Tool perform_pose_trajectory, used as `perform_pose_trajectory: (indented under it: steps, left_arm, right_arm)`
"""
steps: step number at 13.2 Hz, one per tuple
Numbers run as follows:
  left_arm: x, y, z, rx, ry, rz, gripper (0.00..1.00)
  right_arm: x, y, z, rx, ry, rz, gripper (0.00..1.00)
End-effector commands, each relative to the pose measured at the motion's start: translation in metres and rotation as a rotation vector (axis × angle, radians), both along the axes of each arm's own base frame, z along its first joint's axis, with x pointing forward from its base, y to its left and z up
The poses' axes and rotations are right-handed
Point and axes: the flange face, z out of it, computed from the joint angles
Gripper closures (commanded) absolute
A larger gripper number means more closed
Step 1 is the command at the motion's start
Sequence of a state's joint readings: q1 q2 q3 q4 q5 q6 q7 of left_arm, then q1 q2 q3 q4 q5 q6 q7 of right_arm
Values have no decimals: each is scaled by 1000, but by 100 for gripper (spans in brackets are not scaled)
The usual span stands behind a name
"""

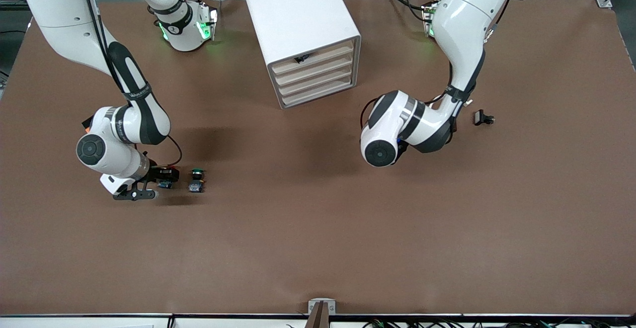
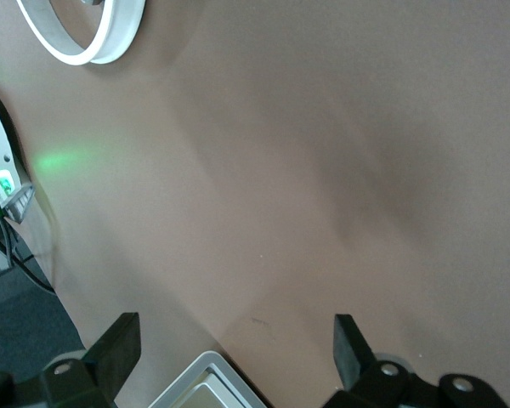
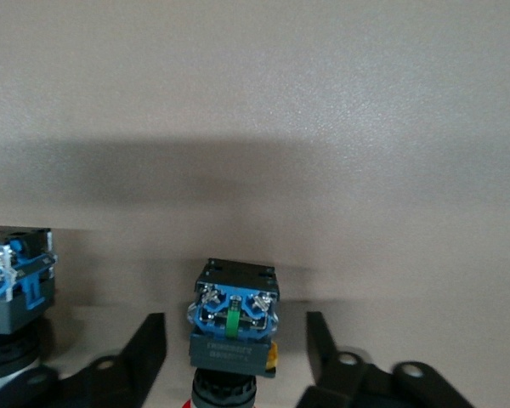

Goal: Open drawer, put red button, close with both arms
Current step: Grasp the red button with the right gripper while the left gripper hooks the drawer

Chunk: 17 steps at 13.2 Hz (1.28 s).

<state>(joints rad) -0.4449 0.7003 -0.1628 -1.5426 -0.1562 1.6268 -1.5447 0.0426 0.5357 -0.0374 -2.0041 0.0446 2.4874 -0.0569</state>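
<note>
At right arm's end of table, right gripper (image 3: 236,357) sits low, fingers apart either side of tiny red-capped push-button switch (image 3: 232,327), not clamped yet. White four-drawer cabinet (image 1: 303,35) looks shut, probably. Left gripper (image 2: 231,361) waits over bare table, fingers spread. So pretty much everything left: grab, open, drop, close.

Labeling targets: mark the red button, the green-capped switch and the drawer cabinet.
red button (image 3: 232,327): right wrist view, on its blue terminal base.
green-capped switch (image 1: 197,172): front view, on the green cap.
drawer cabinet (image 1: 293,5): front view, on its white top panel.
</note>
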Motion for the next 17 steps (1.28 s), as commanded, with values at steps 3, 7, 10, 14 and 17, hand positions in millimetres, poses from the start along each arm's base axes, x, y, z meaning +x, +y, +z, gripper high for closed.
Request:
perform_pose_trajectory:
  steps: [3,7,10,14,17]
  left_arm:
    - [5,3,3,10,13,22,0]
    - [0,-4,3,35,35,122,0]
    - [-2,-29,1,99,83,344,0]
    - [-15,-59,9,98,195,523,0]
    - [-22,-75,17,80,295,633,0]
  right_arm:
    - [2,3,2,8,-6,-29,100]
    - [4,3,8,9,-11,-33,100]
    - [5,3,12,9,-17,-38,100]
    - [7,3,20,10,-29,-36,100]
    - [10,6,47,15,-43,-31,100]
